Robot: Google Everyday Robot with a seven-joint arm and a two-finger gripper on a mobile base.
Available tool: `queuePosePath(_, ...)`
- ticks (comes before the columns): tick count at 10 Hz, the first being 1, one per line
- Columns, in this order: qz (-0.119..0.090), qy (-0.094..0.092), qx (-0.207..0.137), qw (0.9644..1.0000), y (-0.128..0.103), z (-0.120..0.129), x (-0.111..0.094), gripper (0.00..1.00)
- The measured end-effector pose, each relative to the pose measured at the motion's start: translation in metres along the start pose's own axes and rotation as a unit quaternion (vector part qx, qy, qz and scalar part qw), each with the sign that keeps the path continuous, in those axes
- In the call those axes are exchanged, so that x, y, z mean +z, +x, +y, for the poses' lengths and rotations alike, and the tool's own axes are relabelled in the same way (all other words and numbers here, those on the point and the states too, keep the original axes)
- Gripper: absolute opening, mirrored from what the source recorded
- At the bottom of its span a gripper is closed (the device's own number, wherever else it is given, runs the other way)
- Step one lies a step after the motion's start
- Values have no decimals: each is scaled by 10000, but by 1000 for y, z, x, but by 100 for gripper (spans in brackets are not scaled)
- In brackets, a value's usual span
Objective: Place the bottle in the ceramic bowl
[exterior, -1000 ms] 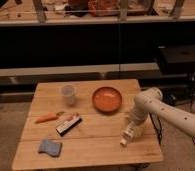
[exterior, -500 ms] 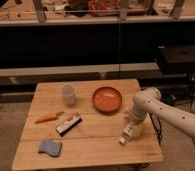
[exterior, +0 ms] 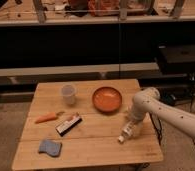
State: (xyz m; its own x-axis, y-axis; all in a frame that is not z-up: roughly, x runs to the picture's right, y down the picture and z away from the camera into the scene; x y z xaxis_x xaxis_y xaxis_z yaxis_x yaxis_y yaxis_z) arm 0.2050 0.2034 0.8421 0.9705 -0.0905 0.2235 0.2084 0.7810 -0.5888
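Note:
The slim white part of my open gripper is over the wooden table (exterior: pixel 91 150) near its right front, tip toward the front left. The orange-red ceramic bowl (exterior: pixel 107 99) sits empty behind it, at the table's right back. My gripper (exterior: pixel 132 121) points down from the white arm (exterior: pixel 144 100) and is open above the bare table. The gripper's lower end is just above the table.
A translucent white cup (exterior: pixel 67 93) stands left of the bowl. An orange carrot (exterior: pixel 47 117), a black-and-white flat box (exterior: pixel 68 125) and a blue sponge (exterior: pixel 50 147) lie on the left half. Dark shelving stands behind the table.
The arm's elbow has shifted slightly left over the table. The gripper's white tip has moved slightly left with it.

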Motion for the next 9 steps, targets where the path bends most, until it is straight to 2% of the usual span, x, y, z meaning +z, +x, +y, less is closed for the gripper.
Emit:
queuePosePath(3,18,6,-14,10000,-2,-3,2,79)
queuePosePath(4,25,7,-13,10000,-2,-3,3,72)
queuePosePath(9,56,39,-35,10000,-2,-6,2,24)
